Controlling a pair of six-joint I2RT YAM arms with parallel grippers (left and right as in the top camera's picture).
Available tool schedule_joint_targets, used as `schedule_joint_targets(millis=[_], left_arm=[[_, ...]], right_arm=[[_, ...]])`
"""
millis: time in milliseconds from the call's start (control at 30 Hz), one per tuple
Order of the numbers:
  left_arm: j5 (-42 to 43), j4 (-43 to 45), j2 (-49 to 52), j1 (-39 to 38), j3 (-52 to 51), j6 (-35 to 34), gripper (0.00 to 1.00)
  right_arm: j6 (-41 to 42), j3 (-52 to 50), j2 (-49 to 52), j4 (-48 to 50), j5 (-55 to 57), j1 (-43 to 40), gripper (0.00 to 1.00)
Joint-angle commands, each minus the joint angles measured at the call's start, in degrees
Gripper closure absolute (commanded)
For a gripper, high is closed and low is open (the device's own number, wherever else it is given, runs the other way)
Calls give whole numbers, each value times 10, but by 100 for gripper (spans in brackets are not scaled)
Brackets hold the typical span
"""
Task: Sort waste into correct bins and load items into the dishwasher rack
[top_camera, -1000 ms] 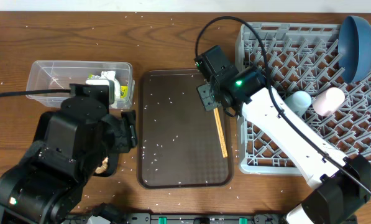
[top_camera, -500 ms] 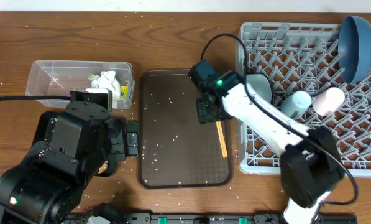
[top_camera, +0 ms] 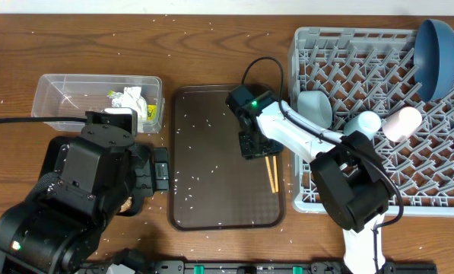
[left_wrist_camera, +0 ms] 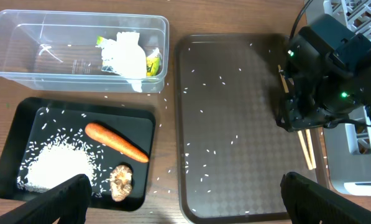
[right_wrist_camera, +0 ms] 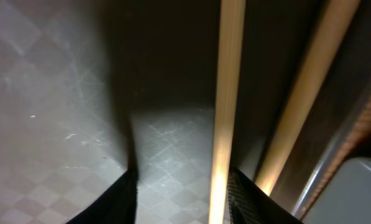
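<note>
Right tool sitting apart, straddling only one of chopsticks; imo should be shifting to catch both. Left tool gaping.

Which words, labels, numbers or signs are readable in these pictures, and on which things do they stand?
No text can be read in any view.
Any print on the wrapper in the tub: too blurred to read.
Faint mark on the tub's bottom: too small to read.

The left arm sits folded at lower left of the overhead view, the left gripper spread wide. The right arm stretches to frame centre, the right gripper pointing down, fingers partly apart.
</note>
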Motion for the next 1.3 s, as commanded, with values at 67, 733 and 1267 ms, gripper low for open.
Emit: schedule_joint_targets(millis=[67, 733, 1267], left_arm=[[-7, -2, -1, 0, 9, 4, 2], [-7, -2, -1, 0, 9, 4, 2], [-7, -2, -1, 0, 9, 4, 2]], right_arm=[[-20, -2, 22, 10, -22, 0, 60], [-76, 5, -94, 31, -76, 8, 99], [-125, 5, -319, -104, -16, -224, 99]])
